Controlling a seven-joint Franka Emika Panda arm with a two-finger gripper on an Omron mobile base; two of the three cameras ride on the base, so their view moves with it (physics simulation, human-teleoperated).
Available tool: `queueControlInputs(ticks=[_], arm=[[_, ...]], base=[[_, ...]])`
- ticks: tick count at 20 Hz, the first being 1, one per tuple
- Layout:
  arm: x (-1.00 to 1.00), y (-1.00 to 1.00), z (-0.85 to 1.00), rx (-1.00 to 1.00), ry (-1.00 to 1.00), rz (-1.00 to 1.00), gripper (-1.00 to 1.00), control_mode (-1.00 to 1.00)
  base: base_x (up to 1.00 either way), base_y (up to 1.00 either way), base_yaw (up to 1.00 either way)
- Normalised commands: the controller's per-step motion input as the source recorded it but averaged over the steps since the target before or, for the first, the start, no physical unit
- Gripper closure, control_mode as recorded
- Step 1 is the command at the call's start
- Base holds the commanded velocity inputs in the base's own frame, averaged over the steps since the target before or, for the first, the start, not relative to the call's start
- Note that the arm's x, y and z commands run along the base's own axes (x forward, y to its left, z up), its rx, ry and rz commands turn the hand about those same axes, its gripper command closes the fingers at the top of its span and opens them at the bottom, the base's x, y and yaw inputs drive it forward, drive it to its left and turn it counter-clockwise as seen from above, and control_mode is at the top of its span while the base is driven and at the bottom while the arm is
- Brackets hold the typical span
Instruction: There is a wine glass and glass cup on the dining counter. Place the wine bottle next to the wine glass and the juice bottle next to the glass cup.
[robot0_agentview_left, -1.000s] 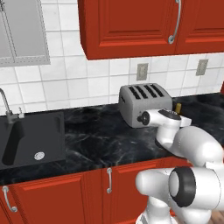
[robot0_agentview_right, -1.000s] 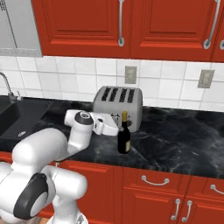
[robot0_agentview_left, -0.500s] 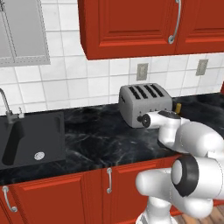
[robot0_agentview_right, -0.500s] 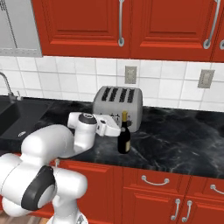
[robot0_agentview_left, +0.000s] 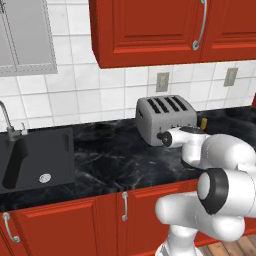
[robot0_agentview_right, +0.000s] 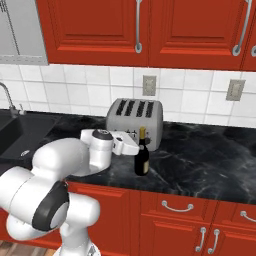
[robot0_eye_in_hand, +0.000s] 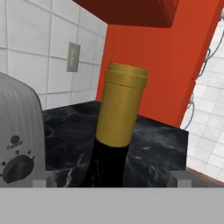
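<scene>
Beside toaster (robot0_agentview_right: 134, 121): claw (robot0_agentview_right: 134, 149) open around wine bottle (robot0_agentview_right: 142, 158) neck.

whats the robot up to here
The white arm is reaching its gripper toward the wine bottle, which stands upright on the black wall counter in front of the toaster. In the hand view the bottle's gold top sits between the open fingertips; nothing is gripped or lifted yet.
</scene>
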Motion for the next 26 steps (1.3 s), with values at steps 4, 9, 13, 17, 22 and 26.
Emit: queueControlInputs(ticks=[4, 9, 13, 17, 22, 26], arm=[[0.09, -0.02, -0.11, 0.0, 0.0, 0.03, -1.0, -1.0], [0.1, -0.1, -0.08, 0.0, 0.0, 0.03, -1.0, -1.0], [0.08, -0.16, -0.06, 0.0, 0.0, 0.04, -1.0, -1.0], [0.06, -0.16, -0.1, 0.0, 0.01, 0.05, -1.0, -1.0], [0.05, -0.05, -0.16, 0.0, 0.0, 0.05, -1.0, -1.0], [0.05, -0.13, -0.11, 0.0, 0.0, 0.05, -1.0, -1.0]], base=[[0.0, 0.0, 0.0], [0.0, 0.0, 0.0], [0.0, 0.0, 0.0], [0.0, 0.0, 0.0], [0.0, 0.0, 0.0], [0.0, 0.0, 0.0]])
